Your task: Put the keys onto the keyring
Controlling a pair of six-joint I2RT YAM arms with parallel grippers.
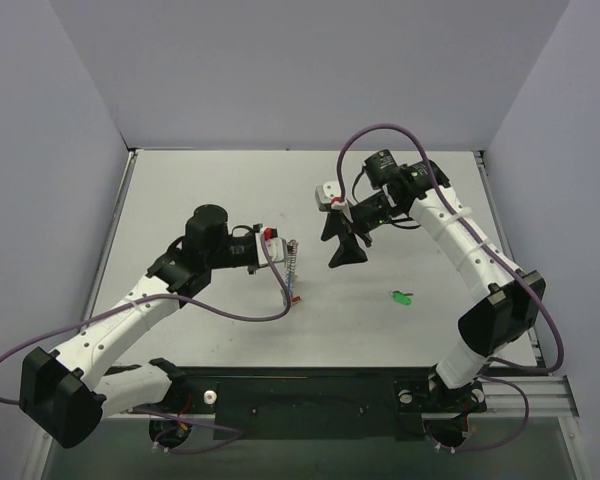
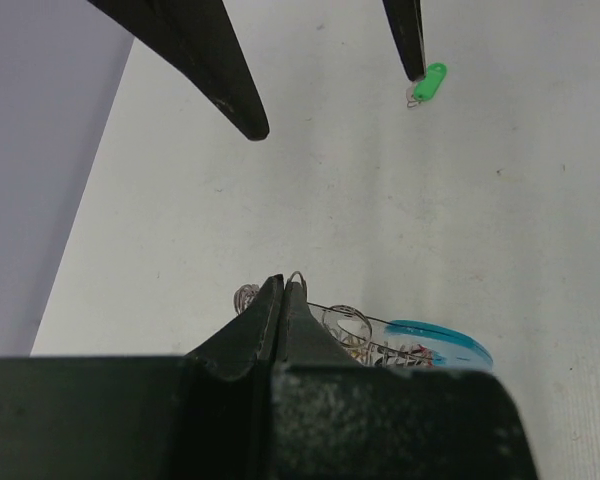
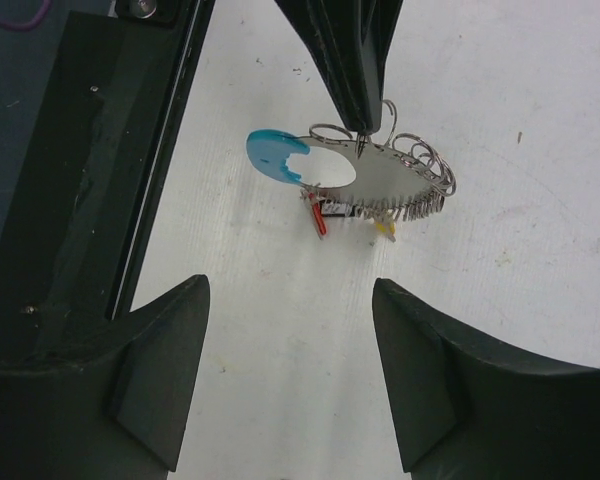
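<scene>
1 coiled silvery-wire keyring (image 3: 405,205), light-blue arc

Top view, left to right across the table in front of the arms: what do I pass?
keyring → right gripper → green key

**Overhead view.** The left arm (image 1: 130,320) reaches from the near left corner toward the middle of the white table (image 1: 210,180). The left gripper (image 1: 283,243) carries the keyring (image 1: 293,265), seen edge-on as a silvery coil with a red tag at its near end. The right gripper (image 1: 338,250), fingers parted and pointing left, hovers just right of the keyring, apart from it. A green key (image 1: 400,297) lies on the table further right.
</scene>
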